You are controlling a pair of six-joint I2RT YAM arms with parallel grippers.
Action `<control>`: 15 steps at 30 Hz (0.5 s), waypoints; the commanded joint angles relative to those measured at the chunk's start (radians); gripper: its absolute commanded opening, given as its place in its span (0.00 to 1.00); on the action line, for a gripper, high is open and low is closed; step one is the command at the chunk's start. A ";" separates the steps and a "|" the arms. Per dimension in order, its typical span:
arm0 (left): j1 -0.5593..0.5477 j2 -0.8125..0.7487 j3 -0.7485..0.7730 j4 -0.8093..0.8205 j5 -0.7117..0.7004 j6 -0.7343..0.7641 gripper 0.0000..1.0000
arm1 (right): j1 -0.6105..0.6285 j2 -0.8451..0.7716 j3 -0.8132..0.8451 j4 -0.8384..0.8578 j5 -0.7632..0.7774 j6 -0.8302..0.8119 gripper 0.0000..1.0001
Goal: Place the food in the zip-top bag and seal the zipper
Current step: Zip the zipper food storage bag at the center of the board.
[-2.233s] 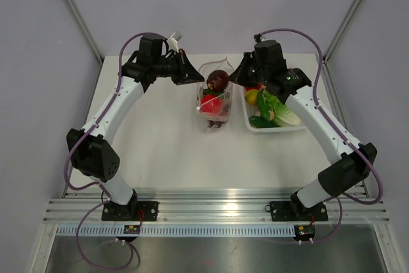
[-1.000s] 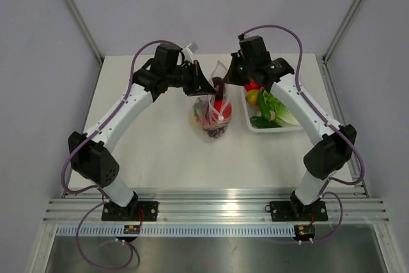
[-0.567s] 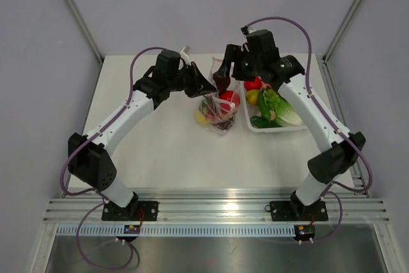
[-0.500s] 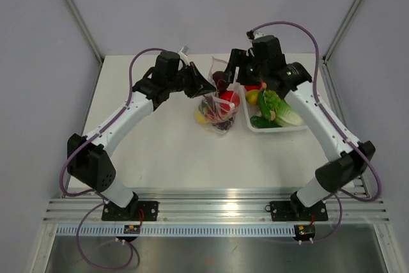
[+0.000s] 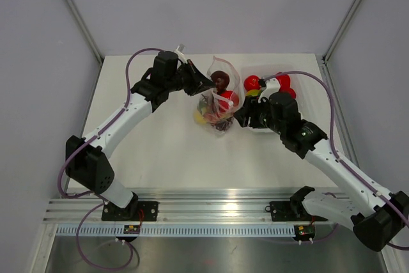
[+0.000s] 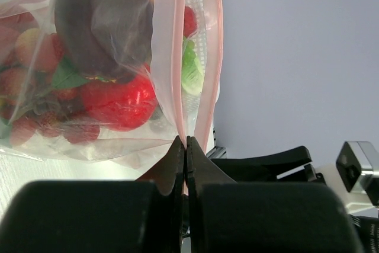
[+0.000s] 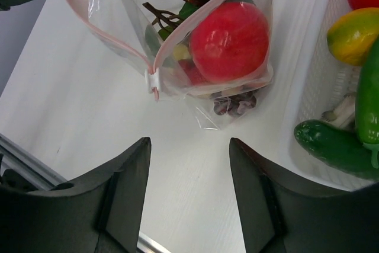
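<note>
Right tool (image 7: 189, 143) has pulled back over white table (image 5: 160, 151) between lilac walls (image 5: 38, 62).

You have no text, label, brand, number or sign that can be read in any view. The bag (image 5: 214, 110) shows no print, and the two small tags (image 5: 133, 228) low in the top view are too small to read.
</note>
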 commanded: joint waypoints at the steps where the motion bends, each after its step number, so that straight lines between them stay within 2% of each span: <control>1: -0.004 -0.035 0.022 0.060 -0.022 -0.006 0.00 | 0.037 0.033 -0.010 0.195 0.042 -0.053 0.62; 4: -0.004 -0.032 0.028 0.054 -0.022 -0.004 0.00 | 0.060 0.073 -0.007 0.228 0.096 -0.045 0.62; 11: -0.006 -0.026 0.044 0.040 -0.022 -0.001 0.00 | 0.097 0.163 0.006 0.294 0.189 -0.001 0.54; 14: -0.007 -0.026 0.047 0.040 -0.022 -0.001 0.00 | 0.106 0.205 0.022 0.307 0.203 0.005 0.45; 15: -0.007 -0.026 0.048 0.039 -0.022 -0.001 0.00 | 0.115 0.218 0.029 0.313 0.209 0.005 0.38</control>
